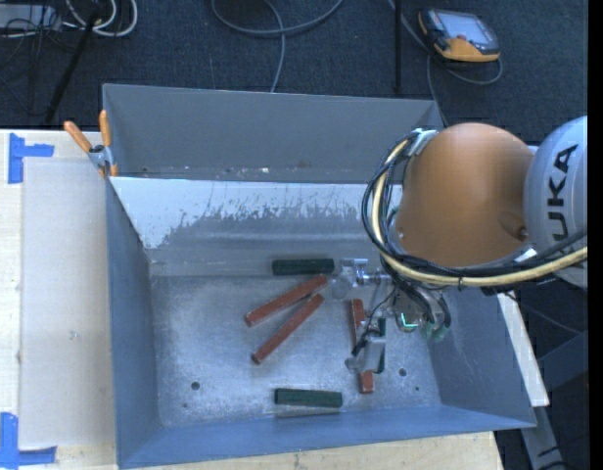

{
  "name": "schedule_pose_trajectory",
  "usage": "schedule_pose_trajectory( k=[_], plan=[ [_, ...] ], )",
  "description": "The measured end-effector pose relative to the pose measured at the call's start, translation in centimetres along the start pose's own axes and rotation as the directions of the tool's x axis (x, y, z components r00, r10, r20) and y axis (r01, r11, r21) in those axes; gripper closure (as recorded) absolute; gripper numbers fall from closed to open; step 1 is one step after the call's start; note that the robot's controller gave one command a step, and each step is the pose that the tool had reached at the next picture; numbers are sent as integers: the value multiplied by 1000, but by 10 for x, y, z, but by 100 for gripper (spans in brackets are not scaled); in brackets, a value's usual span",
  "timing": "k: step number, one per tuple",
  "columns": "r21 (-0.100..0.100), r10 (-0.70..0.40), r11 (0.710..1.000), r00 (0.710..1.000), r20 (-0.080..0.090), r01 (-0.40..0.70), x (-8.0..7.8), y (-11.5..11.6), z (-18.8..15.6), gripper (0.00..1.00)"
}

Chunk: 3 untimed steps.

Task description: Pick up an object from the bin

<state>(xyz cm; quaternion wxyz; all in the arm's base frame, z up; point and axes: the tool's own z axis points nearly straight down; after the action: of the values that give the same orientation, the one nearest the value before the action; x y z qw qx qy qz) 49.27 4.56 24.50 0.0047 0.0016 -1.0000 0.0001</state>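
Your grey bin (135, 292) takes the arm (468, 199), orange-covered, reaching in from the right. Its gripper (365, 358) hangs low over the floor's right part, above a slim reddish-brown stick (356, 318) lying there. You cannot tell whether the claw is open or closed.

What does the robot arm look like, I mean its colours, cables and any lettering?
The arm is pale grey with black letters UKA on its side. A rounded orange-brown cover caps the wrist, ringed by looped black and pale yellow cables. The gripper is small, grey metal, with thin wires beside it.
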Motion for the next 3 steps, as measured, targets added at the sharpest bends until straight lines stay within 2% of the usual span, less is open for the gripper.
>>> schedule_pose_trajectory(
  k=[1,2,3],
  plan=[
    [-2,-1,1000,1000,14,1,15,3,177,0],
    [-3,126,992,992,9,-126,21,35,145,0],
    [1,44,999,999,7,-44,21,12,146,0]
  ],
)
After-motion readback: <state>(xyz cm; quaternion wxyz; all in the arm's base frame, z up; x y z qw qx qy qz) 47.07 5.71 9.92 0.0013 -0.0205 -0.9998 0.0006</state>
